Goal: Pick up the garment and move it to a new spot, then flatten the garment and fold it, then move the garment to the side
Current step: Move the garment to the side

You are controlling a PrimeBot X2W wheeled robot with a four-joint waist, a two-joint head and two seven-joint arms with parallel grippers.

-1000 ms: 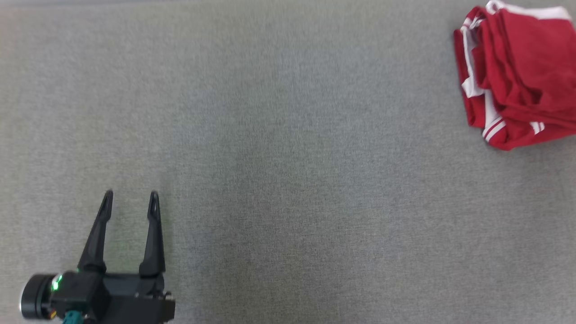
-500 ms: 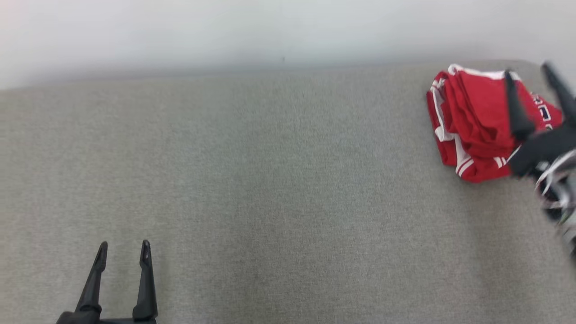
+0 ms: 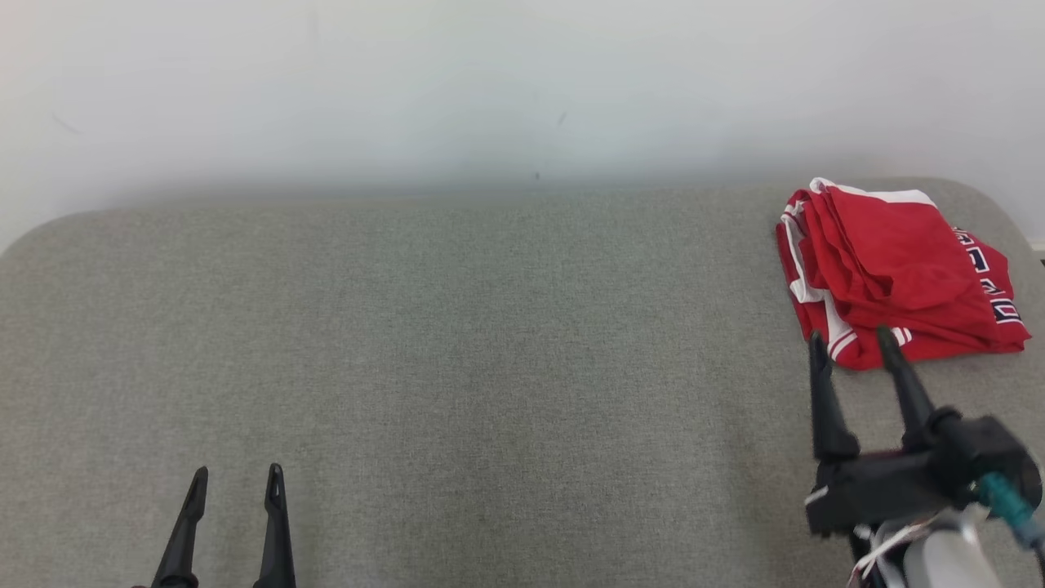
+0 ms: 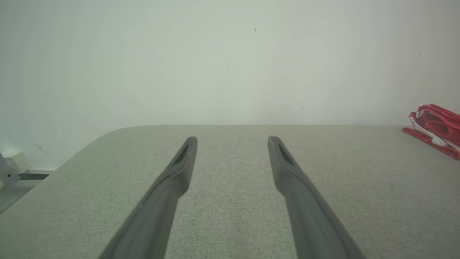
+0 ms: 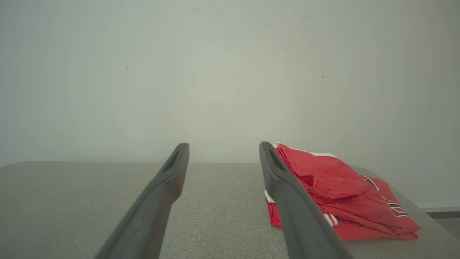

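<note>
Lying in a folded red bundle with white trim, the garment (image 3: 890, 261) sits just ahead of the right gripper (image 3: 851, 336) and a little to that gripper's right, on the grey fabric surface (image 3: 490, 343). This gripper's two dark fingers stand apart with nothing between them, tips pointing at the near edge of the cloth; whether they touch it cannot be told. In the right wrist view the right-hand finger (image 5: 289, 194) crosses in front of the garment's left edge, and the rest of the cloth lies ahead and to the right. The left gripper (image 3: 237, 471) is likewise spread and empty, over bare grey fabric and well apart from the garment, which lies far off to its right. Beyond both grippers a pale wall (image 3: 490, 82) rises behind the surface
</note>
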